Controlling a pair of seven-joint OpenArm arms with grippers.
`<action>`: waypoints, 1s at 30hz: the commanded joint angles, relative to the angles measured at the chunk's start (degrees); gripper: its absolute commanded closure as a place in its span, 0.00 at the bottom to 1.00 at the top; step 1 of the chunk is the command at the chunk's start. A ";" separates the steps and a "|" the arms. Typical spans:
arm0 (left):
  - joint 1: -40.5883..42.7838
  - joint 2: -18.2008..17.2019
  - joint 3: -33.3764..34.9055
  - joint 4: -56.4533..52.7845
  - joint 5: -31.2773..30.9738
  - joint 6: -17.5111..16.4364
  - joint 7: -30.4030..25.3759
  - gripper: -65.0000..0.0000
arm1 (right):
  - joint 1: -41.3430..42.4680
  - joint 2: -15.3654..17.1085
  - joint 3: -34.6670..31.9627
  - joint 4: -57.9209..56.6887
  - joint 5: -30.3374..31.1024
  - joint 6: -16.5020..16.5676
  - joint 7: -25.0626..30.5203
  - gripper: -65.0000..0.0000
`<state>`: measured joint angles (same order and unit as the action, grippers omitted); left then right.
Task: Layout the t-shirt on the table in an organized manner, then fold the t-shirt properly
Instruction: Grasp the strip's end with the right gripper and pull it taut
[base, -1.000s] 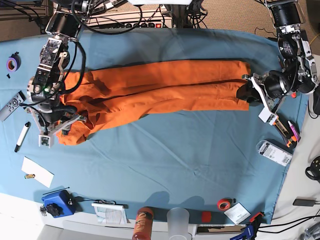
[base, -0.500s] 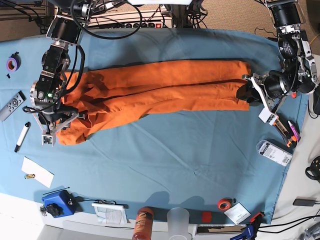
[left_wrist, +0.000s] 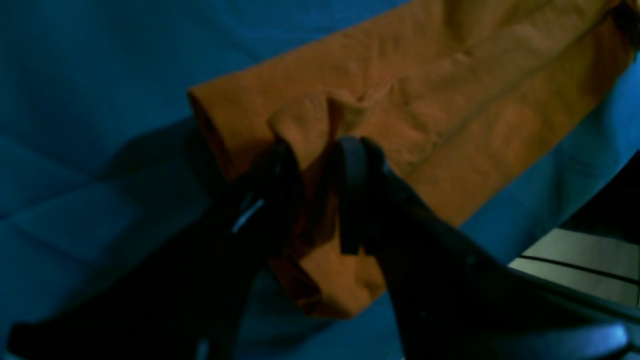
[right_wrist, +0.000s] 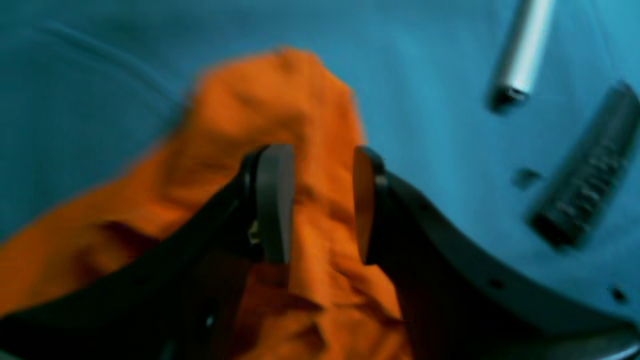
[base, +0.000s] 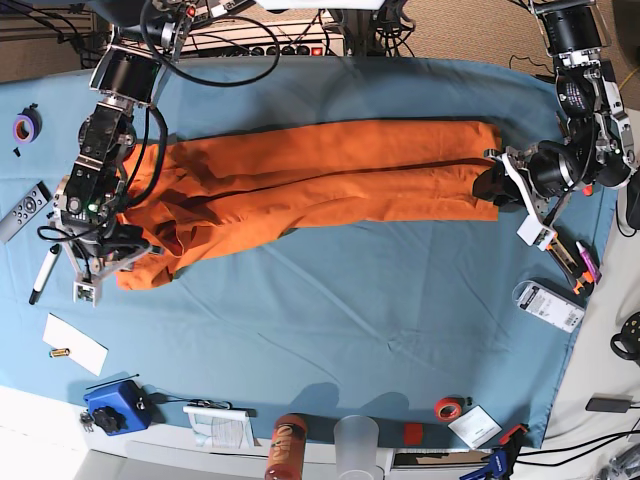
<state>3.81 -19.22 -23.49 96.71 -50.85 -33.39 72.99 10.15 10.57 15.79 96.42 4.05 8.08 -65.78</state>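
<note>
Item, far left: a white pen (base: 46, 270), lying beyond the right claw on its outer side; a dark narrow tool (base: 24, 212) lies near it.

Item, left: the right claw (right_wrist: 320, 205), released, fingers parted above the crumpled end of the shirt, nothing clasped.

Item, centre: one orange shirt (base: 330, 200), laid across the blue table (base: 350, 300) between the two claws; a long, narrow band, rumpled under the right claw, straighter towards the left claw.

Item, right: the left claw (left_wrist: 320, 195), at the opposite end of the shirt, fingers apart with a ridge of cloth between them, no firm pinch evident.

Step in hand, as judged: straightening the band, folding only partly advanced. The next move calls for the right claw to take the loose corner beneath it and draw it outward, the left claw steadying its end.

Differences of view: the left wrist view shows an open, layered edge beside the left claw, which the base view hides behind the fingers. The right wrist view shows the gap between the right claw's fingers; the base view alone gives the shirt's whole outline.
</note>
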 joint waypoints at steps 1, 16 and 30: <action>-0.79 -0.76 -0.33 0.92 -1.22 -0.35 -1.07 0.74 | 0.92 0.68 0.79 1.03 0.79 0.37 0.94 0.69; -0.81 -0.72 -0.31 0.92 -1.90 -0.35 -1.11 0.74 | -3.50 0.35 13.33 0.96 17.05 7.85 -0.24 0.69; -0.81 1.42 -0.28 0.92 -1.88 -0.35 -1.09 0.74 | -6.54 -3.78 10.43 0.94 16.81 9.60 3.61 0.69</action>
<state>3.81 -17.17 -23.49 96.71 -51.66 -33.50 72.97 2.70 5.85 26.09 96.42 20.86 17.85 -63.92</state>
